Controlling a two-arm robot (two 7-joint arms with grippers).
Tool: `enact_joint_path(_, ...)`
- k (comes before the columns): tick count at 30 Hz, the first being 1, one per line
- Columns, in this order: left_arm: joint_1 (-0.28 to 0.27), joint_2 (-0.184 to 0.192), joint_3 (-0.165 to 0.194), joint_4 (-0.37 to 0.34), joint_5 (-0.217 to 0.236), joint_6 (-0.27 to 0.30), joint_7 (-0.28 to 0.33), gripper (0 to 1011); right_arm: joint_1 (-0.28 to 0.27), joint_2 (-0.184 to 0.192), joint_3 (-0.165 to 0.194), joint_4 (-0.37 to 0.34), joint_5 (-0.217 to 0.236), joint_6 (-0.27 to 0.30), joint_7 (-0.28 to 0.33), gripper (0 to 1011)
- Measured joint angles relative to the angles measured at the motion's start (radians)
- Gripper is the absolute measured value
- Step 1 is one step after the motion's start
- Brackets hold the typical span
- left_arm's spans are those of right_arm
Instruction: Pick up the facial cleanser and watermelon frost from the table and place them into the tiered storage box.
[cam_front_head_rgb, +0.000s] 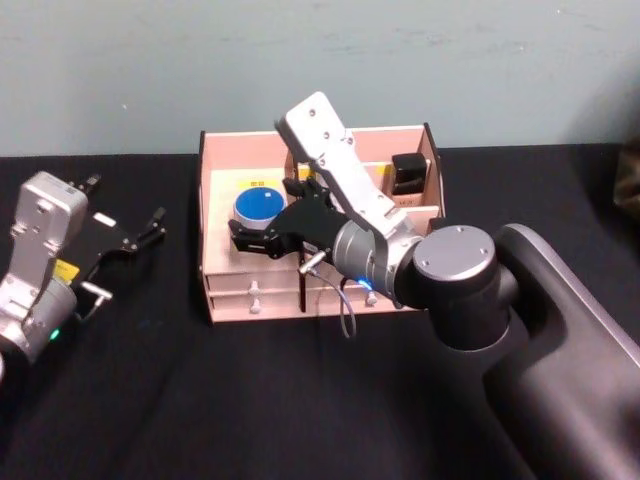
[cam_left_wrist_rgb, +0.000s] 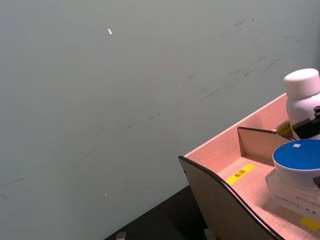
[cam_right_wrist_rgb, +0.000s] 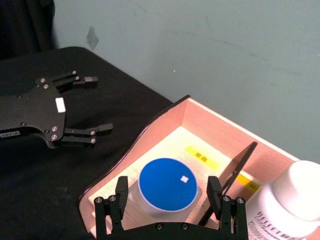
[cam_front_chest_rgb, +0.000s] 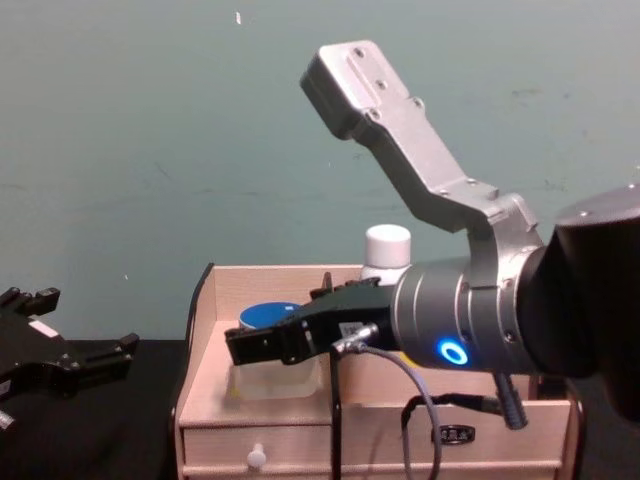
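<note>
1. Head view: the right gripper reaches over the tiered storage box at the far edge of the black table, its fingers spread wide on either side of a blue-lidded jar in the box's left compartment. The left gripper hangs open near the table's left edge.
2. Left wrist view: the jar sits inside the box's left wall; a white-capped bottle stands behind it.
3. Right wrist view: open fingers flank the jar, not pressing it.
4. Chest view: the right gripper stands open at the jar, above a white-knobbed drawer.
</note>
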Motion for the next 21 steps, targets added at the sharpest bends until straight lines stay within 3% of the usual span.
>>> enact_joint_path(9, 0.0, 0.0, 0.0, 0.0, 0.0, 0.0, 0.0, 1001, -0.036, 0.008, 0.022, -0.059, -0.014, -0.078, -0.028, 1002)
enact_joint_path(21, 0.0, 0.0, 0.0, 0.0, 0.0, 0.0, 0.0, 1001, -0.151, 0.064, 0.074, -0.234, -0.049, -0.272, -0.096, 1002)
